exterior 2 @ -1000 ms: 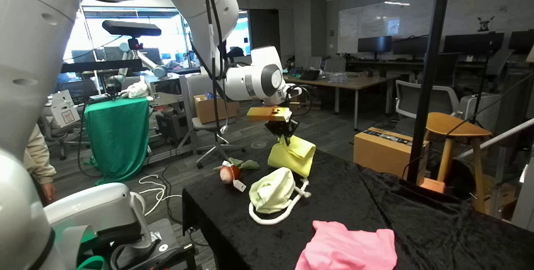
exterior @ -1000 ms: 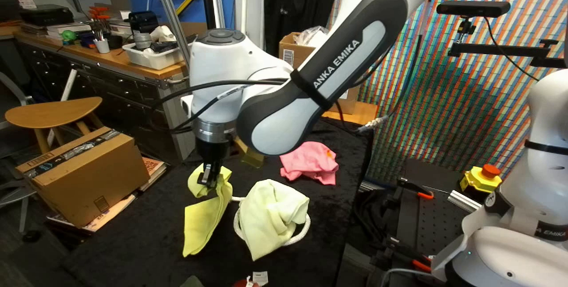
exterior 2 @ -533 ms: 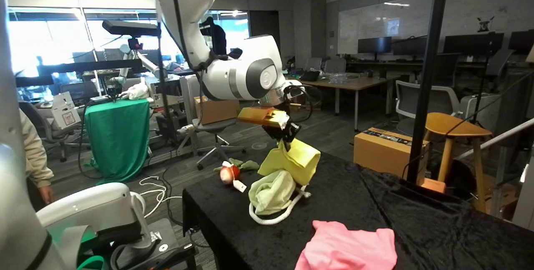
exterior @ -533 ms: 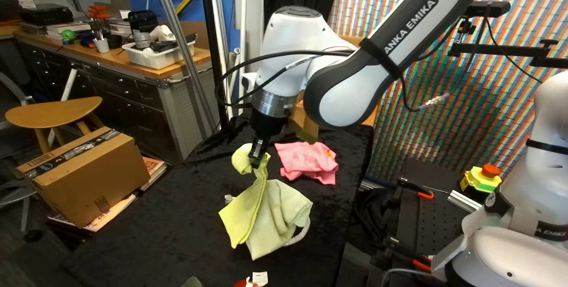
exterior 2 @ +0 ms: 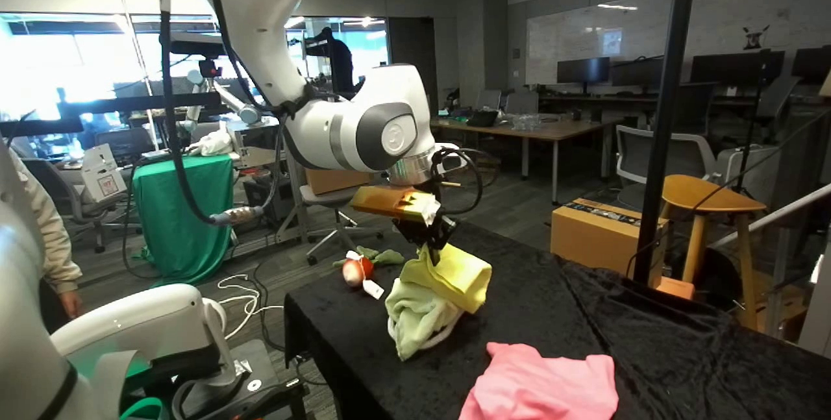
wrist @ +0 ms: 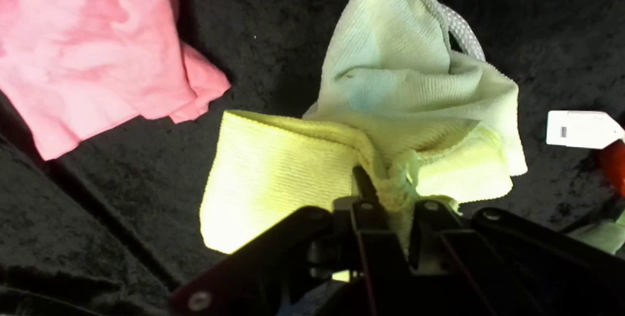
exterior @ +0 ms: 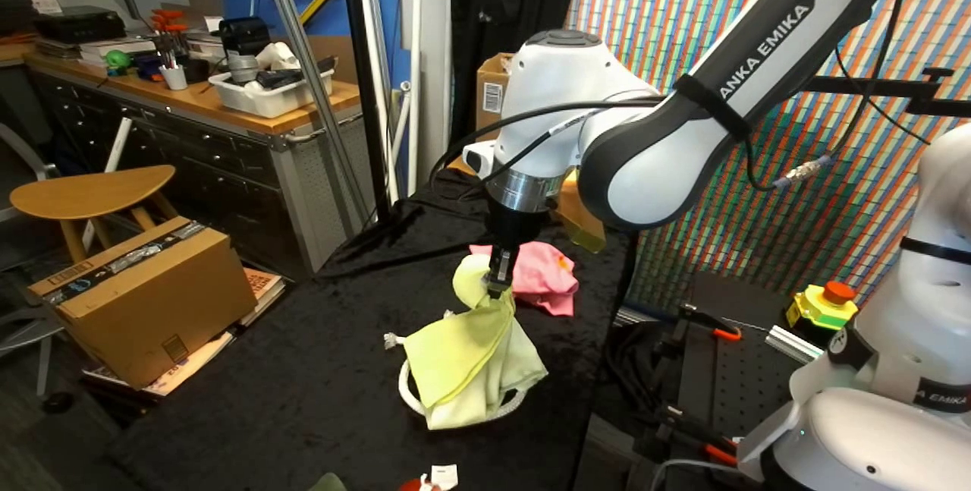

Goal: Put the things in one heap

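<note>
My gripper point(exterior: 499, 286) is shut on the yellow cloth point(exterior: 455, 350), pinching its bunched middle. In the wrist view the gripper point(wrist: 385, 174) has folds of the yellow cloth point(wrist: 273, 174) between its fingers. The yellow cloth hangs over the pale green cloth point(exterior 2: 415, 319) and covers part of it; the pale green cloth also shows in the wrist view point(wrist: 390, 62). A white rope point(exterior: 410, 388) curves around under the pale green cloth. The pink cloth point(exterior 2: 545, 381) lies crumpled apart from them, also in the wrist view point(wrist: 97, 52), partly behind my gripper in an exterior view point(exterior: 545, 278).
A red and white toy point(exterior 2: 357, 271) with a white tag and green leaves point(exterior 2: 388, 256) lies near the edge of the black-covered table point(exterior 2: 552, 316). A black post point(exterior 2: 665, 115) stands beside the table. A cardboard box point(exterior: 144, 301) is off the table.
My gripper has carried the yellow cloth from beside the pale green cloth to over it. The pale green cloth has shifted slightly. The pink cloth has not moved.
</note>
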Action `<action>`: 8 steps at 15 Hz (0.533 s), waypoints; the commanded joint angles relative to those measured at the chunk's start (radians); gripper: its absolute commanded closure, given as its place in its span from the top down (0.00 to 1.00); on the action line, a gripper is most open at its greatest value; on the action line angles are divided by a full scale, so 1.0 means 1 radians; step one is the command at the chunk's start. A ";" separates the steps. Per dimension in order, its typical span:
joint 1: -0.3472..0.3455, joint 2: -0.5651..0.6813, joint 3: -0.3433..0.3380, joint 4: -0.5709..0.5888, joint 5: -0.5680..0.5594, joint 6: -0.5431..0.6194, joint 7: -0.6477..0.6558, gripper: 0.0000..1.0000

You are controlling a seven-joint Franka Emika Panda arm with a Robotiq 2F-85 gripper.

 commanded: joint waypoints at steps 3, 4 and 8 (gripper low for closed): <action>0.032 0.146 0.012 0.069 -0.091 0.024 0.051 0.10; 0.044 0.176 0.012 0.085 -0.100 0.036 0.057 0.10; 0.093 0.277 0.000 0.160 -0.114 0.039 0.082 0.10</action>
